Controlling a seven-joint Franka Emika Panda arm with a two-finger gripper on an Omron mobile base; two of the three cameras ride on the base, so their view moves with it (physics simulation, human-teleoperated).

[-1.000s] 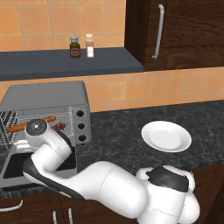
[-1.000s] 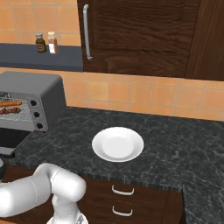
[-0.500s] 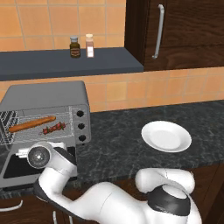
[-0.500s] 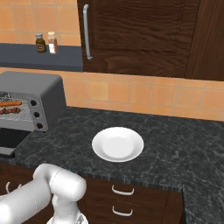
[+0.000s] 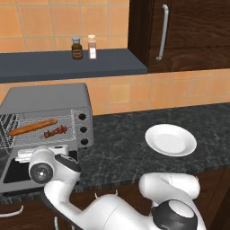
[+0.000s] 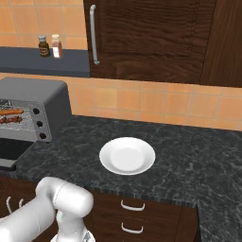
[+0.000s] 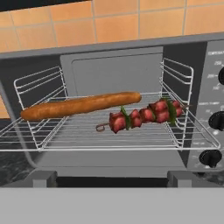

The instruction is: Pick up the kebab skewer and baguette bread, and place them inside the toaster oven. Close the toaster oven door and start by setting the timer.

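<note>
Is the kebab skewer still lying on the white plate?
No, the kebab skewer lies on the wire rack inside the toaster oven, beside the baguette bread.

No legible text; faint markings beside toaster oven [image 7: 131, 109] knobs too blurred to read.

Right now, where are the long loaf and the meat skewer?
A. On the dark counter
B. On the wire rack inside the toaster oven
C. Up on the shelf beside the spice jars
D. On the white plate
B: the baguette bread and the kebab skewer lie side by side on the wire rack inside the open toaster oven, while the white plate is bare.
</note>
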